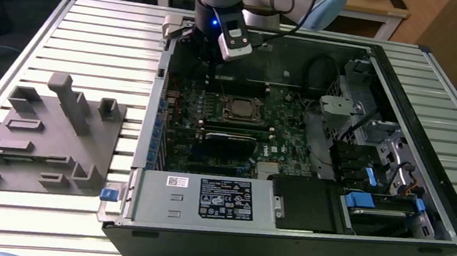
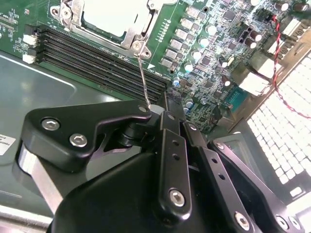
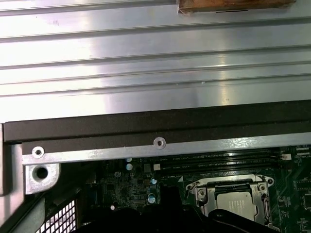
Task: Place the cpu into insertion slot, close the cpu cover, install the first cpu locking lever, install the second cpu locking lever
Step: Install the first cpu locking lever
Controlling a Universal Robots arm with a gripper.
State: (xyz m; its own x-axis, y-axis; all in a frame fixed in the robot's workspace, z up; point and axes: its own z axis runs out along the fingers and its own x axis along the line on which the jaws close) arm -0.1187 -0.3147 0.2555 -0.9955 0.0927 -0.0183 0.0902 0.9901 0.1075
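The cpu (image 2: 114, 14) lies in the insertion slot (image 1: 243, 109) on the green board, its silvery top showing in both wrist views (image 3: 238, 204). The cpu cover (image 2: 138, 30), a silver frame, lies flat around it (image 3: 204, 191). A thin wire locking lever (image 2: 143, 77) rises from the socket's corner to my gripper (image 2: 155, 108), whose fingers meet on its free end. In the exterior view the gripper (image 1: 209, 63) hangs over the board, off the socket toward the exterior view's left and the case's far wall.
Long black memory slots (image 2: 97, 58) run beside the socket. The case's dark wall (image 3: 146, 126) is close by. A power supply (image 1: 205, 198) and drive bay with blue tabs (image 1: 372, 198) fill the near end. A grey fixture block (image 1: 51, 136) sits on the slatted table.
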